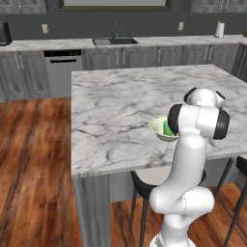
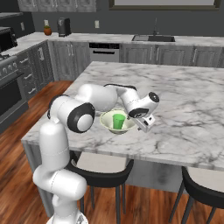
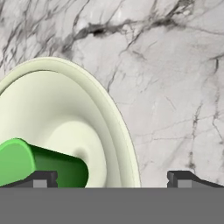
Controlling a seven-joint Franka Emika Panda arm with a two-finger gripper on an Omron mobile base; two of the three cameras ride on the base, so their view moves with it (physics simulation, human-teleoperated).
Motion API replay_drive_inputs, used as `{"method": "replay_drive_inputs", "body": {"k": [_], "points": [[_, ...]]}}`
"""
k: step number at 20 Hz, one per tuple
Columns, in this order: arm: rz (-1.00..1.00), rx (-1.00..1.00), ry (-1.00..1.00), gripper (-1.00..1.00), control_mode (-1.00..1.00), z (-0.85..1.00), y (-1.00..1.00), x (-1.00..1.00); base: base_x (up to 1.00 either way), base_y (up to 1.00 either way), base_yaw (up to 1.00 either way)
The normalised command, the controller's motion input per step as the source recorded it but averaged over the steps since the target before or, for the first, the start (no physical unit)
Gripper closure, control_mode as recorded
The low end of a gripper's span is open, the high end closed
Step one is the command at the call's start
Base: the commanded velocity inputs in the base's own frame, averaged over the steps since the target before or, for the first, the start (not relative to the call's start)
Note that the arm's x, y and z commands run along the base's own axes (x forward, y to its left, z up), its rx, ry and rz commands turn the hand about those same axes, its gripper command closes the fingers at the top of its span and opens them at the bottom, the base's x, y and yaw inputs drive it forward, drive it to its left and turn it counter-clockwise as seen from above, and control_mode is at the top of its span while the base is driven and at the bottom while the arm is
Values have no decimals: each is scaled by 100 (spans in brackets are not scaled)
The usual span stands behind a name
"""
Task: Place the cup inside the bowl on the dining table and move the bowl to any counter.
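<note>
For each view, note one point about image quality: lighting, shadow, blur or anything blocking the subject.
Left base view: flat, even light; the arm's joint hides part of the bowl. Right base view: cup and bowl clear, only soft shadow on the dining table. Hand view: close up and soft-edged, bowl cropped at the left.

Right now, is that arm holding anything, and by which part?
Nothing is held. The tool stands open above the bowl's rim; the cup sits free inside the bowl.
</note>
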Motion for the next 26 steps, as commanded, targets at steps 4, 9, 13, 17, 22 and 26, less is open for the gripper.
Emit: {"method": "replay_drive_inputs", "body": {"k": [4, 9, 13, 17, 22, 26], "points": [[0, 0, 0, -100, -100, -9, 8, 0, 0, 0, 0], [0, 0, 0, -100, -100, -12, 17, 0, 0, 0, 0], [0, 0, 0, -100, -100, -11, 21, 0, 0, 0, 0], [0, 0, 0, -100, -100, -1, 15, 0, 0, 0, 0], [0, 0, 0, -100, -100, 0, 1, 0, 0, 0, 0], [0, 0, 0, 100, -100, 0, 1, 0, 0, 0, 0]]}}
